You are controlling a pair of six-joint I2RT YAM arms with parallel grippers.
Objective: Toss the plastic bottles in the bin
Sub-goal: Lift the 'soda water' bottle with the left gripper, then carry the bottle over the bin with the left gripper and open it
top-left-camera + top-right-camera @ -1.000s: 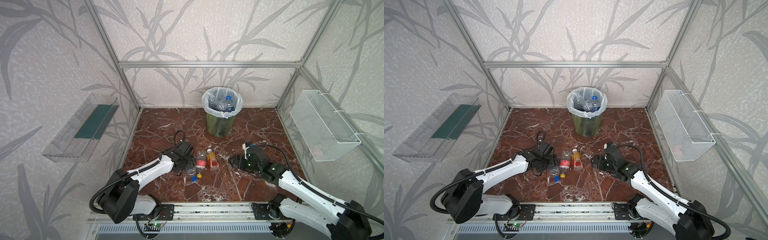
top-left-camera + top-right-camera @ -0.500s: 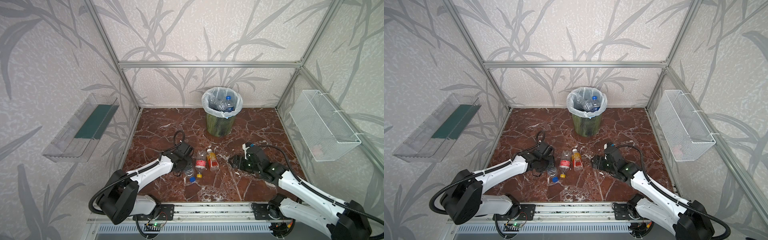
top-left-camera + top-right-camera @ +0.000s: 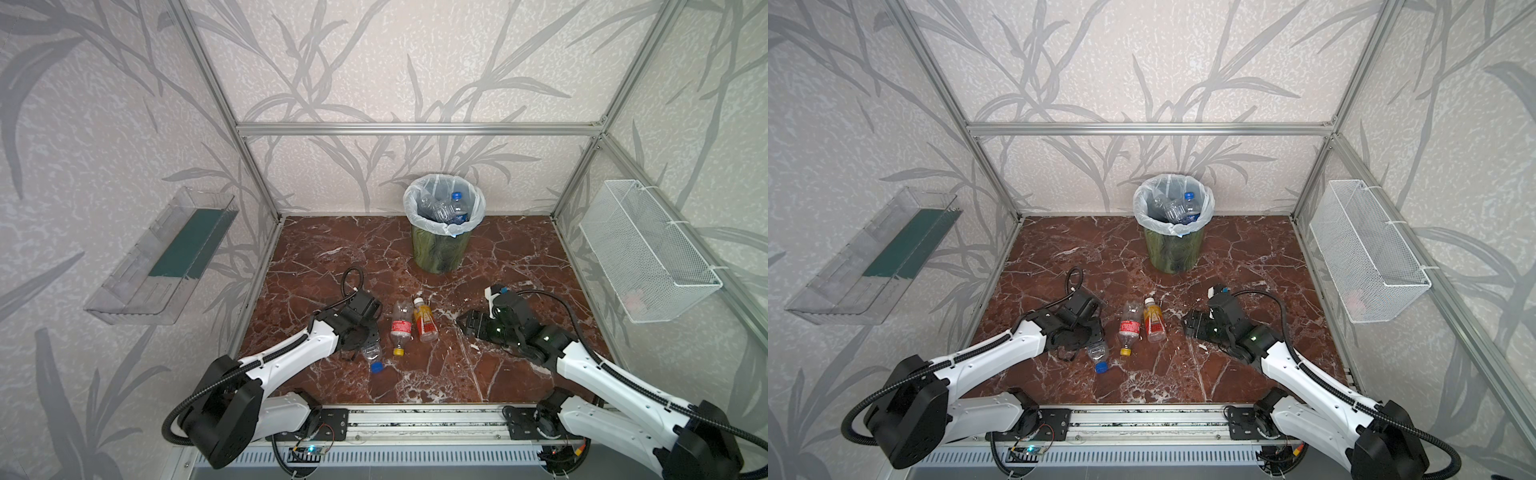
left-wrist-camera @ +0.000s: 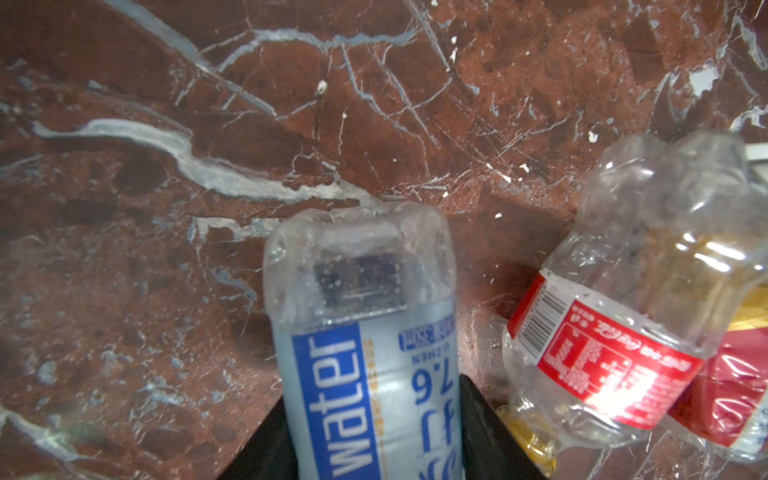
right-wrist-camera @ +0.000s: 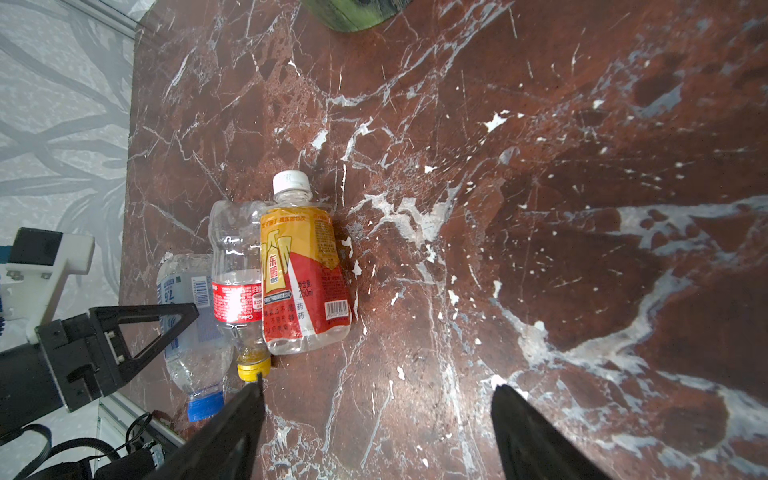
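The left hand (image 4: 372,390) is closed on the clear plastic water bottle with blue label (image 4: 365,291), lying on the red marble desk (image 4: 374,104) just beside a crushed red-label bottle (image 4: 615,332). The right hand (image 5: 378,384) stands open. The round dark green bin (image 3: 440,253) is well apart; the soft, smooth bottle may slip out during lifting.

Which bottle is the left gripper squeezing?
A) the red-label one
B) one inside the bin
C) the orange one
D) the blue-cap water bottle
D: in the left wrist view, the jaws of the left gripper press on both sides of the water bottle.
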